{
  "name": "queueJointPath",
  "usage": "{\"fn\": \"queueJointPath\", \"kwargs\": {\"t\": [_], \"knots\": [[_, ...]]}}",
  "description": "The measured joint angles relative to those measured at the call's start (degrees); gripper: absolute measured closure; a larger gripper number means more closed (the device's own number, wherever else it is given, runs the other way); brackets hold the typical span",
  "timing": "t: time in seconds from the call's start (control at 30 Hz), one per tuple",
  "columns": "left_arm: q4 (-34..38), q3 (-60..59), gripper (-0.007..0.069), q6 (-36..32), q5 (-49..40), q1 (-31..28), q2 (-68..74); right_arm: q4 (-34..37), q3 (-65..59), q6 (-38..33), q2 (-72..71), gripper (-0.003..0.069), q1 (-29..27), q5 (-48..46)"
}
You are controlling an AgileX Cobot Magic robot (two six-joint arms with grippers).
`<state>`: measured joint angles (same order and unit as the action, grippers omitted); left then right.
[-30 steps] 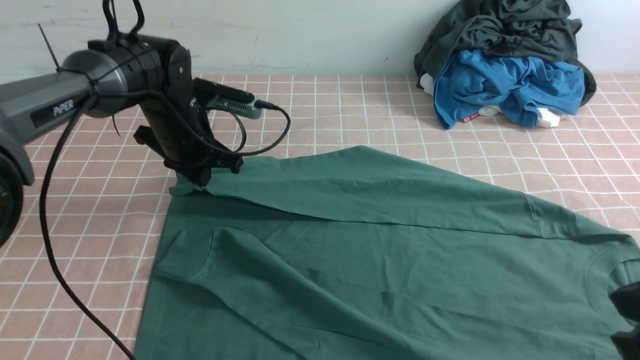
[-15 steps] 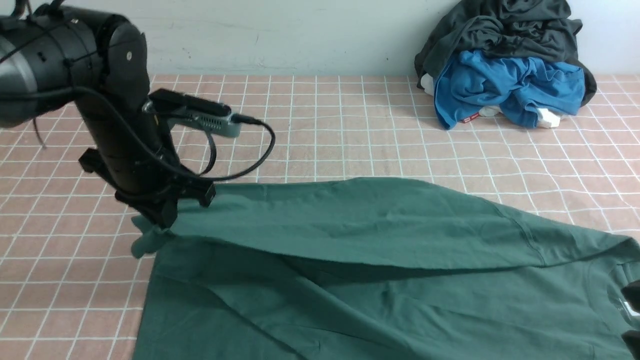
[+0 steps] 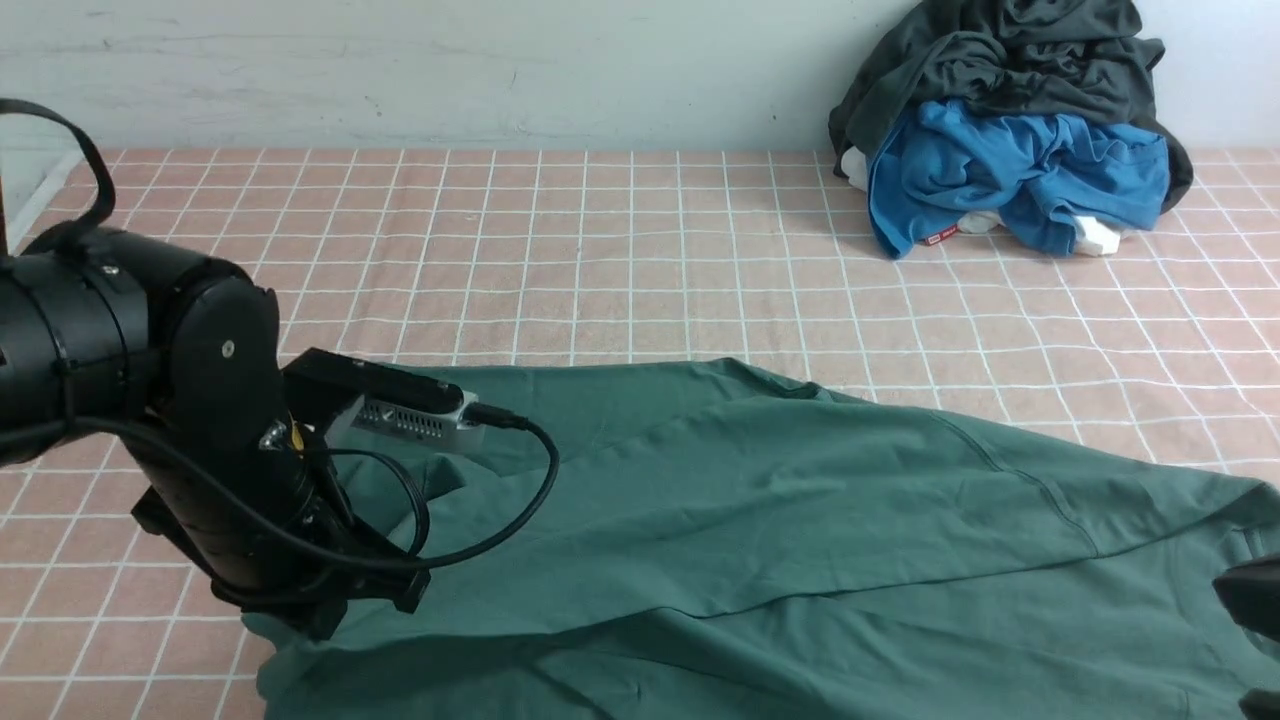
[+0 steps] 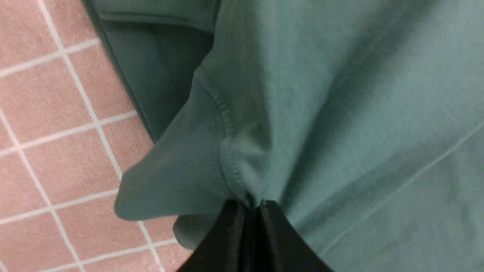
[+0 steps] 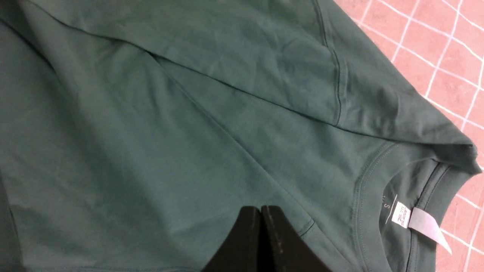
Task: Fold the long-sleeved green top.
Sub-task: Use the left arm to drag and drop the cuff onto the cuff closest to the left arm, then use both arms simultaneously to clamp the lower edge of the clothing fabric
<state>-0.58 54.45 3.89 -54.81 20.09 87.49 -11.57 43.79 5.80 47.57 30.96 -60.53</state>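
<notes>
Front view: green long-sleeved top (image 3: 760,520) lay on checked cloth (image 3: 600,250). My left gripper (image 4: 251,202) clamped its seamed edge; my right gripper (image 5: 261,207) sat closed by its collar (image 5: 361,185). Blue garment (image 3: 1010,170), grey garment (image 3: 1000,50) heaped well beyond it.

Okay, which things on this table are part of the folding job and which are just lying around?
In the job: green long-sleeved top; left gripper, shut on its edge; right gripper, shut near its collar.
Lying about: blue garment and dark grey garment, heaped by the wall.
</notes>
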Motion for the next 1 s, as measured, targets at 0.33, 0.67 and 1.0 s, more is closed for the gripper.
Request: {"fn": "queueJointPath", "kwargs": {"t": [0.33,0.67,1.0], "knots": [[-0.05,-1.42,0.0403,-0.17,0.41,0.0,-0.02,-1.02,0.0,0.0,0.0,0.0628,1.53,-4.0],[4.18,-2.73,0.0134,-13.68,-8.18,4.44,-3.8,2.86,0.0,-2.42,-0.08,0.0452,1.53,-10.56],[5.1,-19.79,0.0132,-18.91,-2.84,34.37,-7.58,7.65,0.0,-4.57,-0.27,0.0396,1.53,-10.88]]}}
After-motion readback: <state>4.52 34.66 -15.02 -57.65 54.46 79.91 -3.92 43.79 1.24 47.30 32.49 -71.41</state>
